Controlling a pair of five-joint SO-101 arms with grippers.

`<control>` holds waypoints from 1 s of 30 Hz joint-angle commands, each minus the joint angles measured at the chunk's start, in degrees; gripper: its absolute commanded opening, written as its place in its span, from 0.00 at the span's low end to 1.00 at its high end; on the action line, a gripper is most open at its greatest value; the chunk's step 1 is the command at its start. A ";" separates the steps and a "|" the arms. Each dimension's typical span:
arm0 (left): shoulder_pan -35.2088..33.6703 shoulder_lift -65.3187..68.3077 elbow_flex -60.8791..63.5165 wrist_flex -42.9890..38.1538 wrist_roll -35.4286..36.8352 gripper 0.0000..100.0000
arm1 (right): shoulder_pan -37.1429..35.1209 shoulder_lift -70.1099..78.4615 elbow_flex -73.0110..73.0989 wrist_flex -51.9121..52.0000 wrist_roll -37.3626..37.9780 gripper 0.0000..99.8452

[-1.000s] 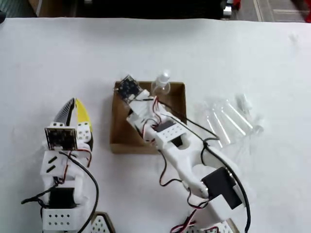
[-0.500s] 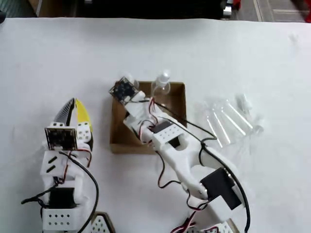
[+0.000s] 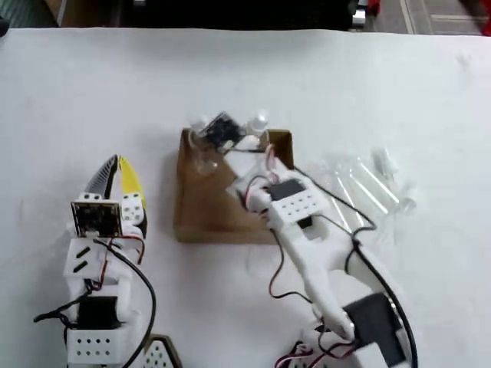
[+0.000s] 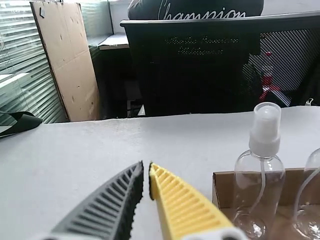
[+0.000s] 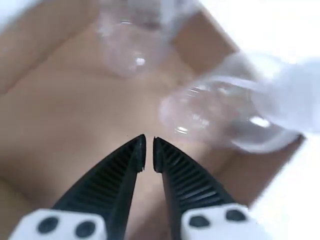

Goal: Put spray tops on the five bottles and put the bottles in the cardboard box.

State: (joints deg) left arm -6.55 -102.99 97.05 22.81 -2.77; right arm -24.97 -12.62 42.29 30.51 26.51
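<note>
High view: swinging back rightward from the far left corner of the cardboard box, leaving a second bottle inside near the first bottle. Probably two of five boxed, with clear parts waiting on the bench.

Left wrist view: left gripper lying clenched, idling.

Right wrist view: right gripper hovering over the box, pinched nearly together, gripping nothing.
</note>
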 commanded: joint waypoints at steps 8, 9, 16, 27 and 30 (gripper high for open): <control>0.48 -0.22 0.00 0.26 -0.62 0.02 | 3.38 -25.01 13.54 0.57 11.25 0.02; 0.48 -0.22 0.00 0.26 -0.62 0.02 | 5.05 -27.74 13.89 0.57 8.88 0.02; 0.48 -0.22 0.00 0.26 -0.62 0.02 | 14.99 -29.93 15.03 -3.91 -1.76 0.02; 0.40 -0.22 0.00 0.35 -0.62 0.02 | 14.20 -6.90 11.08 -25.10 -9.93 0.02; 0.40 -0.22 0.00 0.35 -0.62 0.02 | 13.93 -1.36 6.59 -24.92 -10.29 0.02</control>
State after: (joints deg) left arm -6.55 -102.99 97.05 22.81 -2.77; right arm -10.64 -17.10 54.42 7.21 16.84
